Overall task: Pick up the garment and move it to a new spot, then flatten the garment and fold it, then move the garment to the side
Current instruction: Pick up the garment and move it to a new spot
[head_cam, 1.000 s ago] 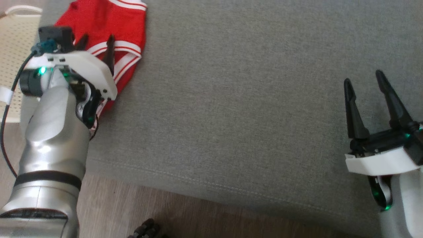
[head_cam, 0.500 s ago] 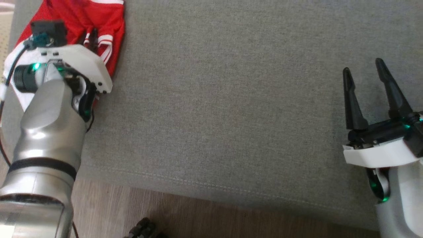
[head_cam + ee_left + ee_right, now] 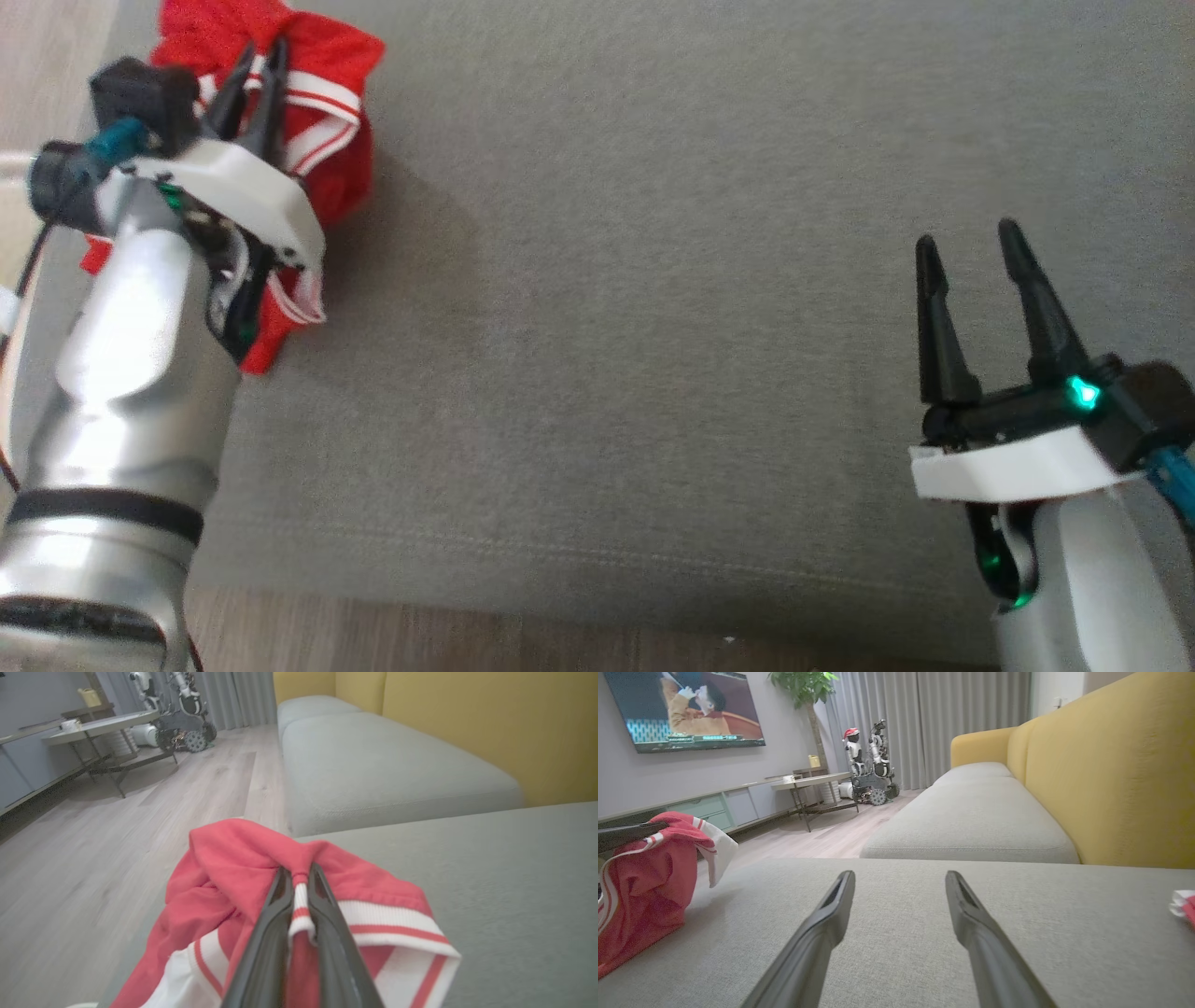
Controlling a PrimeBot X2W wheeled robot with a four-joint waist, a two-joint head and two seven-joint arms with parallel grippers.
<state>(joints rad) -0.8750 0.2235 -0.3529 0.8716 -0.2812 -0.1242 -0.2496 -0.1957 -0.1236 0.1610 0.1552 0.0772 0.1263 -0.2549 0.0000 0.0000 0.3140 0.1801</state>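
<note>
The left gripper (image 3: 263, 54) is pinched narrow on the garment (image 3: 331, 112), its fingers (image 3: 273, 914) clamping a white-and-red striped hem. The red garment hangs bunched from those fingers at the far left of the grey cushion (image 3: 653, 327), with its lower folds trailing down beside the left forearm (image 3: 140, 308). The right gripper (image 3: 966, 238) stands wide and holds nothing. It is well apart from the garment, at the near right over bare cushion.

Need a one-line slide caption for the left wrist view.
Left gripper shut on the striped trim of a red garment, bunched at the edge of a grey sofa cushion.
</note>
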